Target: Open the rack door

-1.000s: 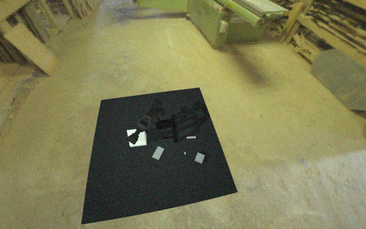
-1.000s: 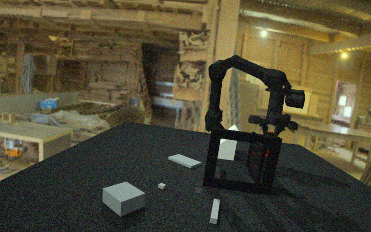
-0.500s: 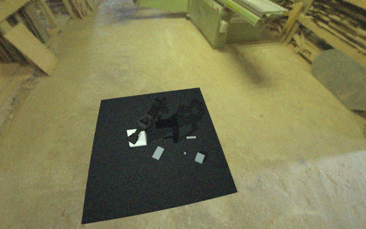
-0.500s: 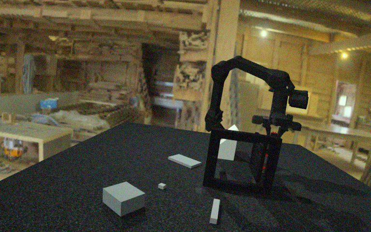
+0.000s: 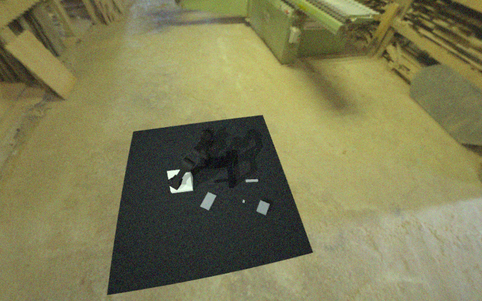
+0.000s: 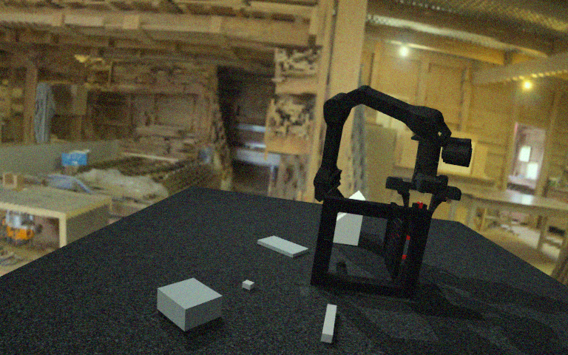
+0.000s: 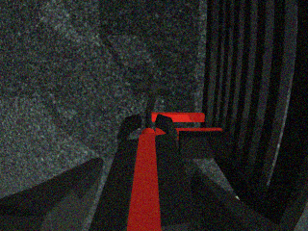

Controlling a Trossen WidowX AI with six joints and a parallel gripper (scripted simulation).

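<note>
The black door frame (image 6: 320, 246) stands upright on the dark table. The black slatted door (image 6: 393, 245) (image 7: 241, 72) is swung well out from the frame and shows nearly edge-on in the exterior view; its exact angle cannot be read. The upright black handle with a red strip (image 7: 144, 188) stands beside the door, and red parts join it toward the door. My gripper (image 6: 419, 206) (image 7: 148, 172) is open from above, one finger on each side of the handle, with visible gaps in the wrist view. Whether the fingers touch anything lower down is unclear.
A pale slab (image 5: 208, 200) (image 6: 282, 245), a tiny cube (image 5: 243, 200) (image 6: 248, 285), a larger block (image 5: 263, 207) (image 6: 189, 303) and a short bar (image 5: 251, 180) (image 6: 329, 322) lie around the frame. A white piece (image 5: 186, 186) (image 6: 347, 232) stands behind it.
</note>
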